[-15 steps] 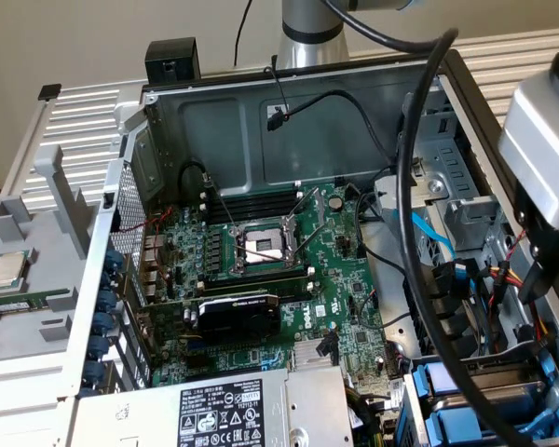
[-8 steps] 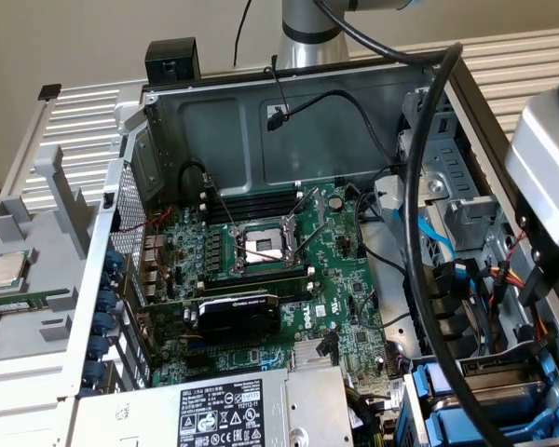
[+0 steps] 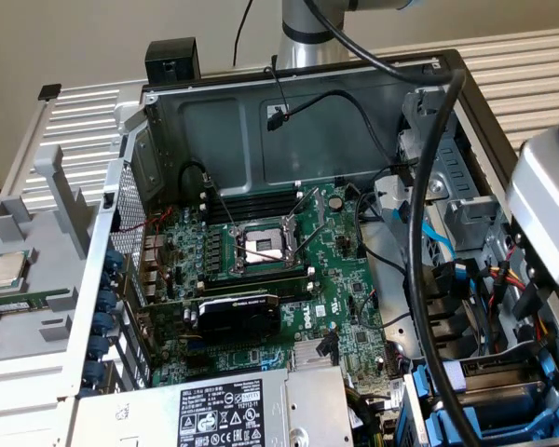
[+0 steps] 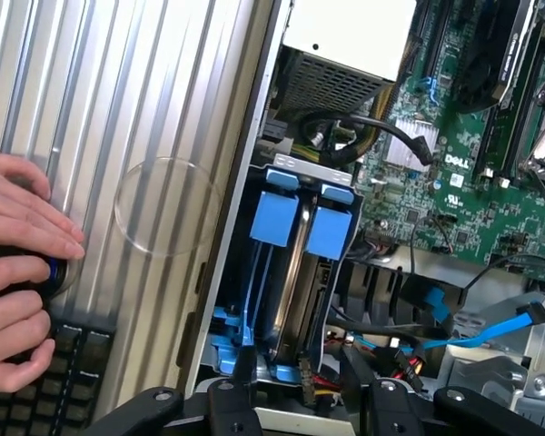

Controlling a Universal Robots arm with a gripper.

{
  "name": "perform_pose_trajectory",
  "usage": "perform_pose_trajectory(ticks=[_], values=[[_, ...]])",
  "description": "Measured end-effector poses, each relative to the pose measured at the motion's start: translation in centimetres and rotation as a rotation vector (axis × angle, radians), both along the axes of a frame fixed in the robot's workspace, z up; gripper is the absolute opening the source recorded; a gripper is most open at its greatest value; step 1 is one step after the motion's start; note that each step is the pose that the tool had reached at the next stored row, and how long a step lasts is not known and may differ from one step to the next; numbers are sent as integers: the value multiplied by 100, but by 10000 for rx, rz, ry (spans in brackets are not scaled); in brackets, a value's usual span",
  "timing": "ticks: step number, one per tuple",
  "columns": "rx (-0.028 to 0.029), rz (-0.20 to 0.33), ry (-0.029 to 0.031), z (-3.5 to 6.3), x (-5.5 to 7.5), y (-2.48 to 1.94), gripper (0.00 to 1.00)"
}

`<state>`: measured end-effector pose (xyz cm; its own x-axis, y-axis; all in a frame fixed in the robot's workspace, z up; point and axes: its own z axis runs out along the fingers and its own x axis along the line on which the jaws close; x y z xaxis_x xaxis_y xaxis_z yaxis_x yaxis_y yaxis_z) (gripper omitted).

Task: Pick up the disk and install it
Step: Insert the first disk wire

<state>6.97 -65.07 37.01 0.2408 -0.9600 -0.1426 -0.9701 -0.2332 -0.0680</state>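
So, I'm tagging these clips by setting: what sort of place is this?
Likely a computer assembly bench: an opened desktop case with its motherboard bare, blue drive carriers, a person's hands by a keyboard.

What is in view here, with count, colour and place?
computer case: one, grey, open
motherboard: one, green, inside the case
processor socket: one, silver, middle of motherboard
graphics card: one, black, on the motherboard
power supply: one, silver, beside the motherboard
drive carriers: two, blue, in the bay
processor chip: one, silver, outside the case, exterior view's left
keyboard: one, black, outside the case
hands: two, at the keyboard
robot arm: one, silver, behind the case
gripper: one, black, jaws open, near the bay
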Motion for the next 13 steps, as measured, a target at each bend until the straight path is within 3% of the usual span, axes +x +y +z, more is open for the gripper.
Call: perform_pose_trajectory(ticks=[4, 9, 13], values=[[61, 138, 10, -31, 6, -12, 49], [63, 159, 32, -32, 36, -14, 49], [71, 205, 211, -44, 80, -21, 49]])
